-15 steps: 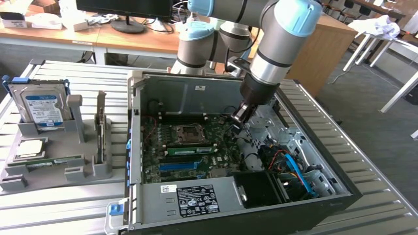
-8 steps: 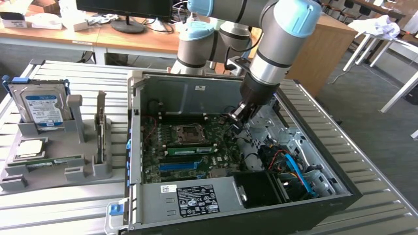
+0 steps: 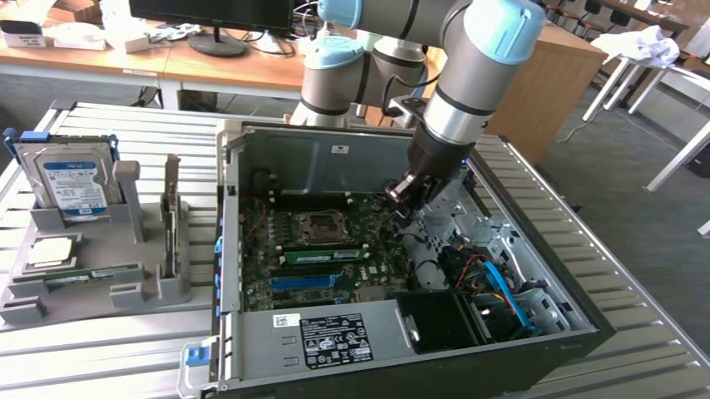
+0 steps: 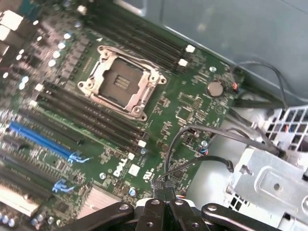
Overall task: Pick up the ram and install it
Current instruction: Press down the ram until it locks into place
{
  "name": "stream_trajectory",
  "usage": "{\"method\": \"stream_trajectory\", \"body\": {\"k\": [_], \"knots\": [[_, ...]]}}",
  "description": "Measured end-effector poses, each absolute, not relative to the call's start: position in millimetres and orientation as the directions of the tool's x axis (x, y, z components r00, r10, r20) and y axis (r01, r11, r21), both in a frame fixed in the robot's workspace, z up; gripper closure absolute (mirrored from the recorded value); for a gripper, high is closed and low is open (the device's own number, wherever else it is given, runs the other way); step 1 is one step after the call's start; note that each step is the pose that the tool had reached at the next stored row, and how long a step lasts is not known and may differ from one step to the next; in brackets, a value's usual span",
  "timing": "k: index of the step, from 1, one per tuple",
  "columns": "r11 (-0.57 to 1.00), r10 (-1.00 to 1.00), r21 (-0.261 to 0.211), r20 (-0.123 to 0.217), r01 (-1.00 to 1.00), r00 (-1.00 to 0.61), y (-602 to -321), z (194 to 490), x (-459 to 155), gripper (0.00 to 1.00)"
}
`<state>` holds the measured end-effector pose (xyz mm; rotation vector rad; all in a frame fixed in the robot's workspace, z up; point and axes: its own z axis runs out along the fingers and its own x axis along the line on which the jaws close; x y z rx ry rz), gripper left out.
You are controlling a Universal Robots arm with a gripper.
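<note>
Observation, exterior view: I saw the claw (image 3: pixel 401 195) lowered inside the open computer case (image 3: pixel 577 326), above the motherboard (image 3: pixel 322 249) and toward the exterior view's right of it. The ram (image 3: pixel 95 274) lay flat on edge in the grey fixture (image 3: pixel 155 293) on the bench (image 3: pixel 89 353), at the exterior view's left, in front of the hard drive (image 3: pixel 72 179) and well apart from the claw. It looked like a long, thin green stick with a pale sticker on its side. I judged the pickup step as not yet done: the claw carried nothing.

Observation, wrist view: the claw (image 4: pixel 166 211) had its jaws pressed together with nothing between them. Below it I saw the motherboard (image 4: pixel 192 106), the bare processor socket (image 4: pixel 120 84) and the black memory slots (image 4: pixel 86 115), one of which already held a ram stick. A black cable (image 4: pixel 175 144) ran close to the tips; I could not tell whether it touched them.

Judgement: any grasp of the ram would call for spread jaws, set square across the stick's thin faces, clear of the fixture walls.
</note>
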<state>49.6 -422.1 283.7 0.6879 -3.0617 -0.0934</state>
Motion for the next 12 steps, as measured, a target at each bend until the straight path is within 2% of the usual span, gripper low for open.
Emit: {"method": "stream_trajectory", "body": {"k": [12], "knots": [[0.971,-0.232,0.059,-0.011,-0.232,-0.973,-422.1,282.3,49.6,0.89]]}}
